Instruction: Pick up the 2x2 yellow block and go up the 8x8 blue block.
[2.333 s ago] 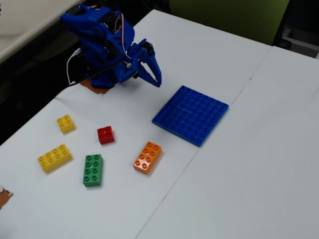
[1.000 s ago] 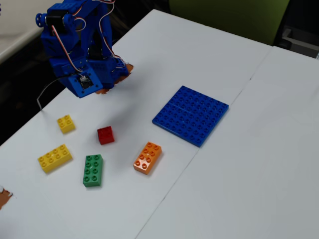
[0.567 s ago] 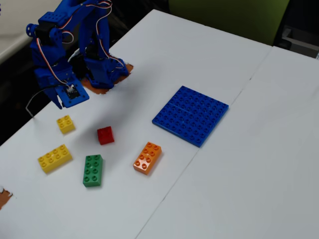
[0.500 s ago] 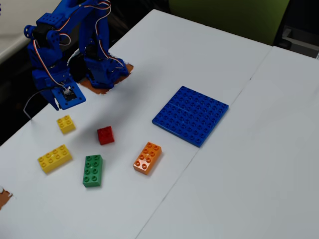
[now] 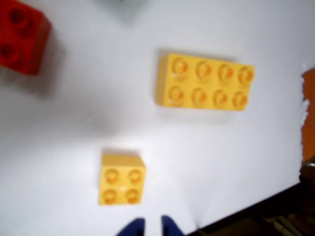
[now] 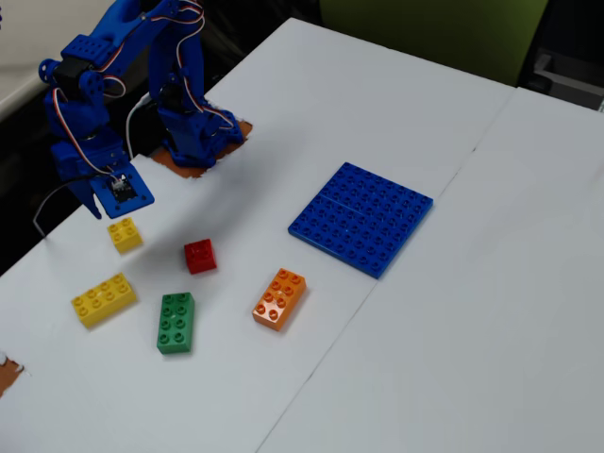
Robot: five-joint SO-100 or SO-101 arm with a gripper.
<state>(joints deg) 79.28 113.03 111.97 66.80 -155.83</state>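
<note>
We see small square yellow plastic four-stud brick on white worktop, just ahead of blue end effector, fingertips parted, grasping nothing.

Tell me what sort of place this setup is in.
Probably an office or lab used for robot practice. White tables are pushed together, toy bricks are laid out on them, such as the 8x8 blue block and 2x2 yellow block, and a small blue robot arm is mounted on the table's edge.
</note>
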